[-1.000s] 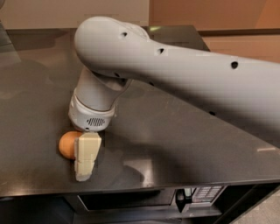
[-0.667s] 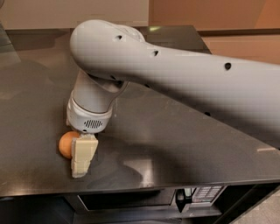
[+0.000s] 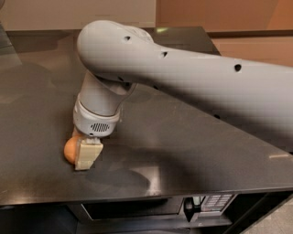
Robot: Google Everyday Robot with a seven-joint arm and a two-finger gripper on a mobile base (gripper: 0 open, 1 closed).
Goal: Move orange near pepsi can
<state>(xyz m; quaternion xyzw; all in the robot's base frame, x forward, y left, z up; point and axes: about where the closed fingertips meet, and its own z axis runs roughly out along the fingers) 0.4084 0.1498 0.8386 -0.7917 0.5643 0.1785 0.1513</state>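
The orange (image 3: pixel 69 149) lies on the dark countertop (image 3: pixel 192 151) near its front left. My gripper (image 3: pixel 82 154) is down at the counter surface, right against the orange's right side and covering part of it. The cream gripper tip rests on the counter. My large grey arm (image 3: pixel 183 77) reaches in from the right across the counter. The pepsi can is out of view.
The counter's front edge (image 3: pixel 151 194) runs just below the gripper. Under it sits a dark appliance with a keypad (image 3: pixel 215 201). A pale wall (image 3: pixel 78 13) and a wooden panel (image 3: pixel 219 13) stand behind the counter.
My gripper has shifted slightly left and back, closer onto the orange, and now covers more of it. The orange has stayed in place.
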